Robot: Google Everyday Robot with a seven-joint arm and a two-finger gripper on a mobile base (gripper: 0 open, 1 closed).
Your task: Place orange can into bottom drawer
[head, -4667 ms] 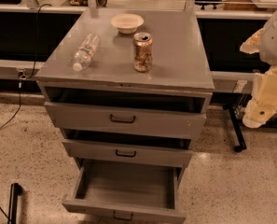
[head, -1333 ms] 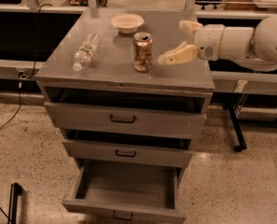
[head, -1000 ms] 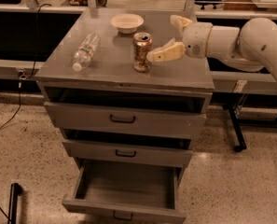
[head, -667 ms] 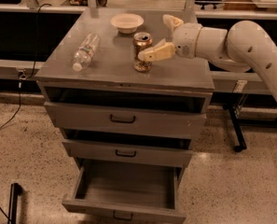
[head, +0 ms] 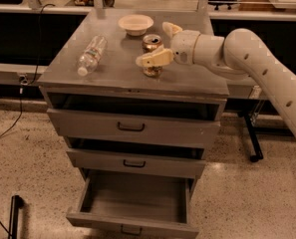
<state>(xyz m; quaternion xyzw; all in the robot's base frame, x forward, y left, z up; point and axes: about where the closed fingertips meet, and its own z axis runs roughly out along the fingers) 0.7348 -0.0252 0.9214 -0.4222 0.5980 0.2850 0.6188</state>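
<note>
This looks like a robotics lab or workshop. A grey metal drawer cabinet (head: 132,128) stands on a speckled hard floor (head: 33,168). A black cable (head: 10,127) trails across the floor at 9 o'clock, and long benches (head: 18,7) with metal posts run along 12 o'clock. A white robot arm (head: 257,59) reaches in from 3 o'clock. Its gripper (head: 152,43) is over the worktop (head: 112,73), with its fingers spread either side of a can (head: 151,39).

Cream gripper (head: 153,45) astride mottled orange can (head: 151,40); grey bottom drawer (head: 137,197); speckled beige floor (head: 247,193).
</note>
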